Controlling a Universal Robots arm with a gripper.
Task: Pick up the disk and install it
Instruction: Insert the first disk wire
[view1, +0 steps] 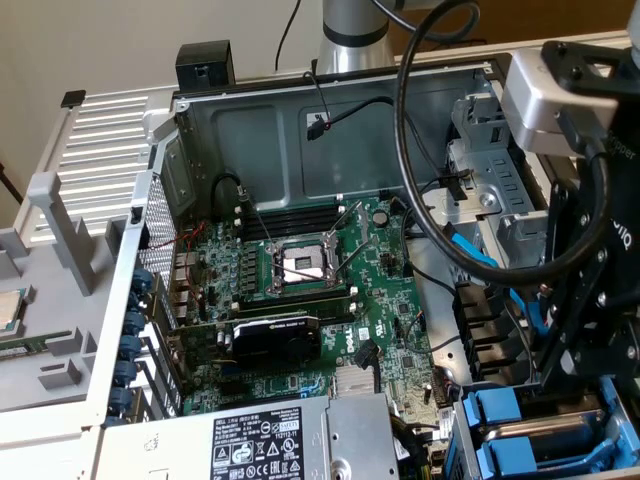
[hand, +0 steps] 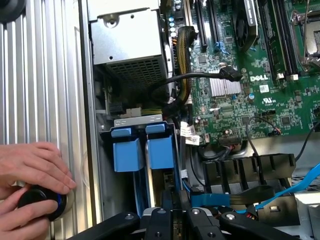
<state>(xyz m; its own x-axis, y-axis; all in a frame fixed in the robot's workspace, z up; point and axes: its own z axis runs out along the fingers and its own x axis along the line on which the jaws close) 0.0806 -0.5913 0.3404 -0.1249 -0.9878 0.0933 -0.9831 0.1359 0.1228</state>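
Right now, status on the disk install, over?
Gripper low over drive bay. Disk on edge in it, beside second drive. Hand on outer panel, away from bay.

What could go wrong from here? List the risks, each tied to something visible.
1. A person's hand rests on the ribbed panel beside the blue carriers and near the claw. A sideways move might strike it.
2. The blue cable and the thick black cable loop run close to the arm. Either could snag.
3. The carriers sit tightly side by side. A tilted approach may jam there.
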